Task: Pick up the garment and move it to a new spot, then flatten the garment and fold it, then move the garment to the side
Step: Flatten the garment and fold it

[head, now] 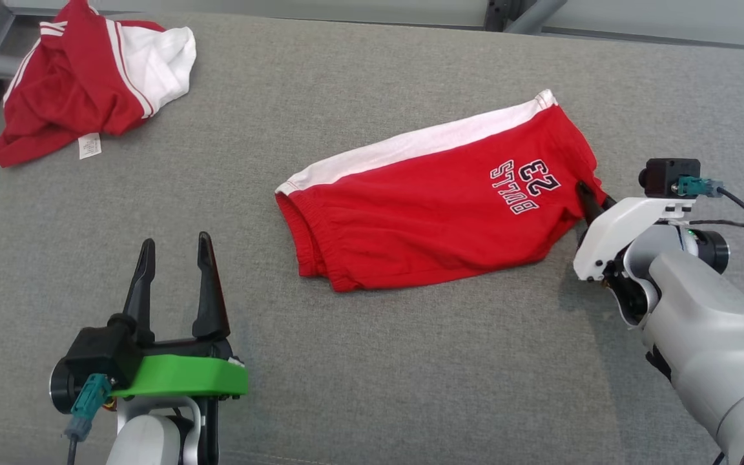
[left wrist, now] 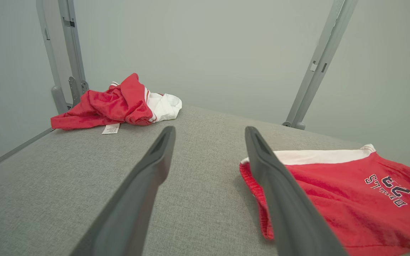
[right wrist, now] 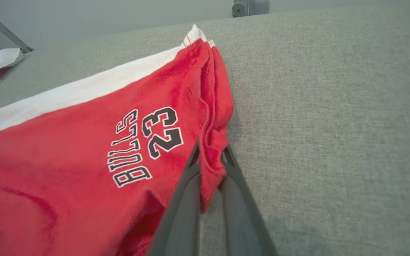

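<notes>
You are dealing with a garment (head: 436,200) that looks light, soft and limp. Expect it to sag from any single hold and to drag on the grey padded surface (head: 372,374) rather than slide freely. Your right gripper (right wrist: 210,158) is closed on a bunched fold of hem at the garment's right end, with red cloth pinched between the two fingers. That is a thin bite, so judge it secure before you lift. A second hold at the elastic waistband (head: 304,239), on the left end, would likely keep the cloth spread. Your left gripper (head: 176,240) stands wide open and empty, nearer you and left of that end, apart from the cloth. The garment lies mostly flat, right of the surface's middle. It is a pair of red shorts with a white band along the far edge and "BULLS 23" printed near the right end. A crumpled red and white garment (head: 81,84) sits at the far left.
</notes>
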Motion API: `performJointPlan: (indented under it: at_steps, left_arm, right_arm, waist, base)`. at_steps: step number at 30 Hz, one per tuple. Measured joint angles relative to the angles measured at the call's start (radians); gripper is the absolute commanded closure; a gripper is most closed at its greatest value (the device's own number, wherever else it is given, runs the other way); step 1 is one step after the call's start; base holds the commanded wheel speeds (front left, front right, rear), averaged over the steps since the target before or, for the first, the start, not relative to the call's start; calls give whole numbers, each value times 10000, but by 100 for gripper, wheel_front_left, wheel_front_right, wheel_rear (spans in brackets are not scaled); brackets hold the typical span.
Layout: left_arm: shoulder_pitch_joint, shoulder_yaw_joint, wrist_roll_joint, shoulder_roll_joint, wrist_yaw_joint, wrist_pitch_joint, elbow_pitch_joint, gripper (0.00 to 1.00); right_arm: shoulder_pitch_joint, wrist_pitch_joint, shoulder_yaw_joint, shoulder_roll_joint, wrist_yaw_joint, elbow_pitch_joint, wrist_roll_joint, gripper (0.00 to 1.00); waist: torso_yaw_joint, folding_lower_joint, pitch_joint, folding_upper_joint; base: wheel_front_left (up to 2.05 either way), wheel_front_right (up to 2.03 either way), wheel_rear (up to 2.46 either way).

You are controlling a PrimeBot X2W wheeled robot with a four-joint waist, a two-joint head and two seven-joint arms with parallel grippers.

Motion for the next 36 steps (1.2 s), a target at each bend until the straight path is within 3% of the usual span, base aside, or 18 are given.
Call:
performJointPlan:
  at_steps: [10, 20, 26, 36]
  left_arm:
    - [359, 59, 151, -15, -56, 0, -127, 0]
    - [721, -27, 159, -21, -50, 2, -165, 0]
    - [803, -186, 153, -23, -52, 2, -19, 0]
    - [904, -274, 102, -27, -42, 2, 63, 0]
  right_arm:
    - [1437, -769, -8, -322, 0, -1375, 433, 100]
    - [2991, -897, -1546, -518, 0, -2353, 236, 100]
    - [3437, -897, -2577, -334, 0, -2447, -194, 100]
    - [3498, -897, -3287, -86, -2, -2662, -1087, 100]
  waist:
    - [-920, 0, -435, 0]
    - [-1675, 0, -876, 0]
    - [-1777, 0, -1113, 0]
    - [-1477, 0, -1423, 0]
  base:
    - [0, 0, 0]
    - [0, 0, 0]
    - [0, 0, 0]
    - [0, 0, 0]
